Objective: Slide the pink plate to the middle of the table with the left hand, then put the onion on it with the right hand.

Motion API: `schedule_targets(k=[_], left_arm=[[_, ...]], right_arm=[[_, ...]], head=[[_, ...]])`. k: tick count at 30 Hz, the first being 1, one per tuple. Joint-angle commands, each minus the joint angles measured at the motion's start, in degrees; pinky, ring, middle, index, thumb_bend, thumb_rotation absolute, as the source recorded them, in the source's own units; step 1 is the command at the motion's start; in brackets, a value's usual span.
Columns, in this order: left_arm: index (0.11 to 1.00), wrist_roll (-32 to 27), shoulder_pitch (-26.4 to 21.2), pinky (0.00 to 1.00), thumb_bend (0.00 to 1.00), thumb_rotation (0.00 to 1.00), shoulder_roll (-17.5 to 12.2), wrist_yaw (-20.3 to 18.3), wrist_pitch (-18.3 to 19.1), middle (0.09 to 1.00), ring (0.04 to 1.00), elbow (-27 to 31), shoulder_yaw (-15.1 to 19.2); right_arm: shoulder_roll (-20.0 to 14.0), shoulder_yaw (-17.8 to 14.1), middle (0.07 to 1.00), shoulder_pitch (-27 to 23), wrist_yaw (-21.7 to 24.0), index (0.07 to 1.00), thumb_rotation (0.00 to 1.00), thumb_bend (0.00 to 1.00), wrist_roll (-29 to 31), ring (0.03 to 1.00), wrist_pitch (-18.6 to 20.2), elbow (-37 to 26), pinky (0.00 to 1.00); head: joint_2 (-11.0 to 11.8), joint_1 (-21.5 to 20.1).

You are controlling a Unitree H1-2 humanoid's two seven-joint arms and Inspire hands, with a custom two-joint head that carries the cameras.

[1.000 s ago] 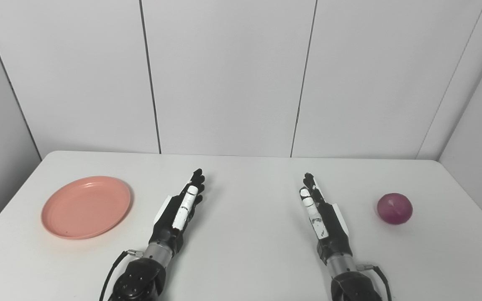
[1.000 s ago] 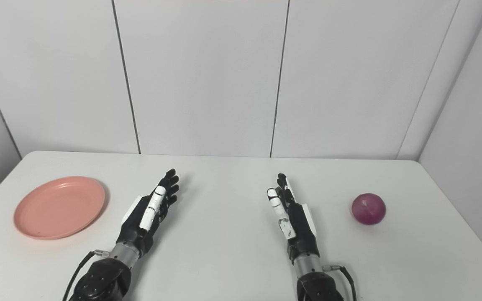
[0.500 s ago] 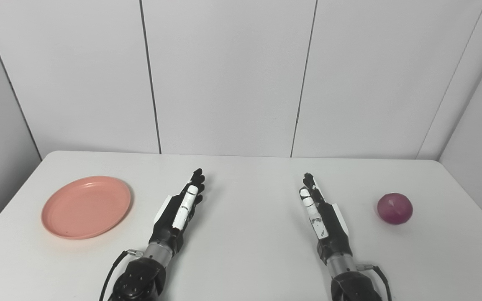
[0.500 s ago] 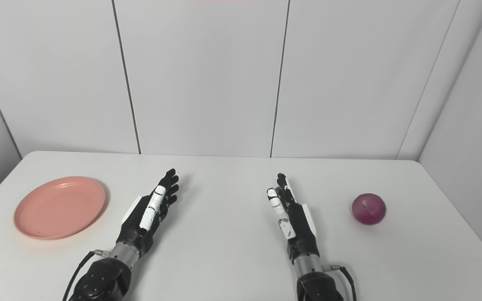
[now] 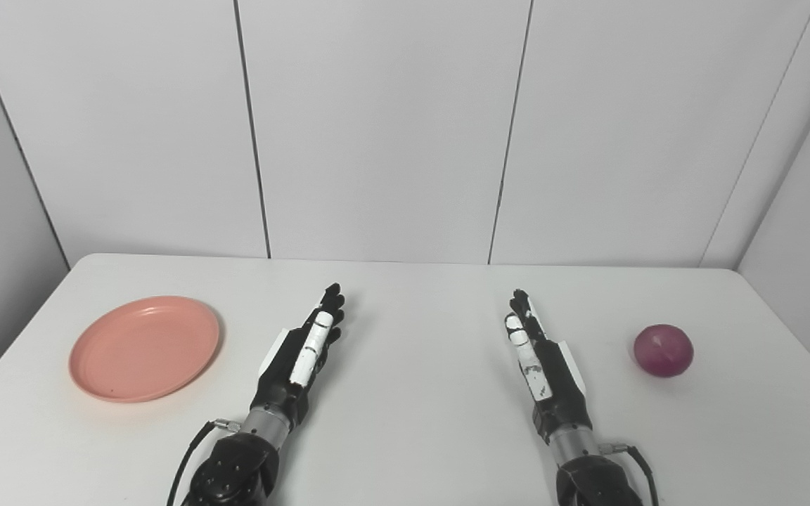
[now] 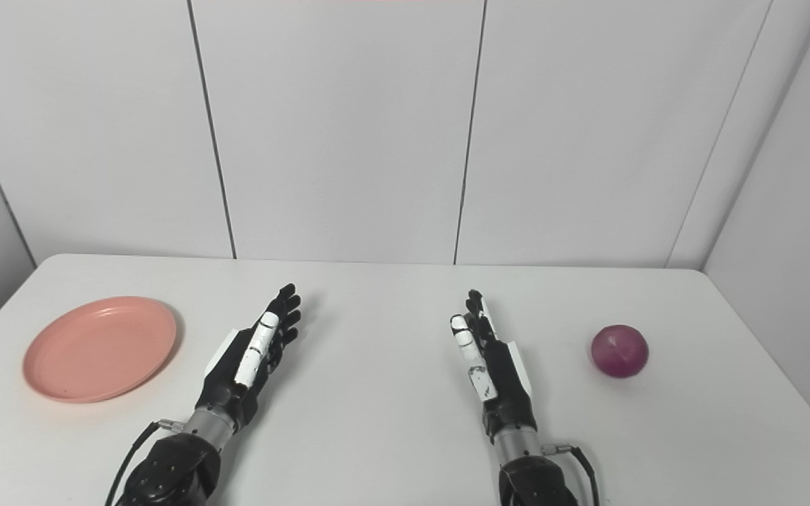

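Left hand (image 5: 299, 355) and right hand (image 5: 542, 362), fingers straight and empty, flank mid-table; pink plate (image 5: 145, 348) far left, onion (image 5: 663, 350) far right, both untouched.

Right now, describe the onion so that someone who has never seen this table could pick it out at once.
Start at the white table and go to its right side, past the right hand. There the onion sits alone on the bare surface, touching nothing. It is the only round, dark purple thing; the other loose item is a flat pink plate far on the left.
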State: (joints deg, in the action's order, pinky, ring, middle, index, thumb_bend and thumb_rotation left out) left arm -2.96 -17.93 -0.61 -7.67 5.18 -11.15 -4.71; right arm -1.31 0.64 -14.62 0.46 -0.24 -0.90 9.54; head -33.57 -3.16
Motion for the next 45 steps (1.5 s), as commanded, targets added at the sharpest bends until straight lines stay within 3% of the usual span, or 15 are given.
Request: schedule_targets(k=[1,10,14,18,24,33,45], left_arm=[[1.0,-0.01,-1.87,1.0,0.64,1.0,0.35,0.1,-0.63,1.0,1.0,1.77,0.22],[1.0,-0.09,-1.59,1.0,0.64,1.0,0.67,0.28,-0.39,1.0,1.0,2.06,0.25],[1.0,1.0,-1.57,1.0,0.64,1.0,1.15,1.09,-0.9,1.0,1.0,2.23,-0.15],[1.0,2.26,-1.75,1.0,0.63,1.0,2.48,2.26,-1.54,1.0,1.0,2.18,-0.64],[1.0,3.33,-2.52,1.0,0.62,1.0,3.8,3.9,-2.0,1.0,1.0,1.29,-0.46],[1.0,3.78,-3.77,1.0,0.64,1.0,4.45,5.75,-3.69,1.0,1.0,-0.82,0.38],[1.0,2.66,-3.86,1.0,0.65,1.0,4.15,5.37,-3.51,1.0,1.0,-0.05,1.05]], right_arm=[[-0.11,-0.07,1.0,-2.9,0.43,1.0,0.95,0.6,0.3,0.995,-2.24,-1.59,1.0],[-0.41,-0.22,1.0,-2.64,1.2,1.0,0.95,0.58,1.02,1.0,-2.6,-1.5,1.0],[-1.31,-0.54,1.0,-2.28,2.12,1.0,0.96,0.58,1.63,1.0,-2.92,-1.51,1.0],[-2.28,-1.37,1.0,-1.79,3.34,1.0,0.95,0.56,3.57,1.0,-3.13,-1.88,1.0],[-3.2,-2.23,1.0,-1.86,5.22,1.0,0.96,0.5,6.31,1.0,-2.48,-1.36,1.0],[-4.61,-2.62,1.0,-1.18,6.98,1.0,1.0,0.42,7.12,1.0,-2.91,-1.56,1.0],[-4.34,-2.68,1.0,-0.56,6.39,1.0,1.0,0.33,6.61,1.0,-2.31,-3.46,1.0]], head=[[-0.06,0.01],[0.61,1.87],[1.77,6.17],[3.88,13.69],[6.05,18.96],[8.99,23.15],[11.28,24.39]])
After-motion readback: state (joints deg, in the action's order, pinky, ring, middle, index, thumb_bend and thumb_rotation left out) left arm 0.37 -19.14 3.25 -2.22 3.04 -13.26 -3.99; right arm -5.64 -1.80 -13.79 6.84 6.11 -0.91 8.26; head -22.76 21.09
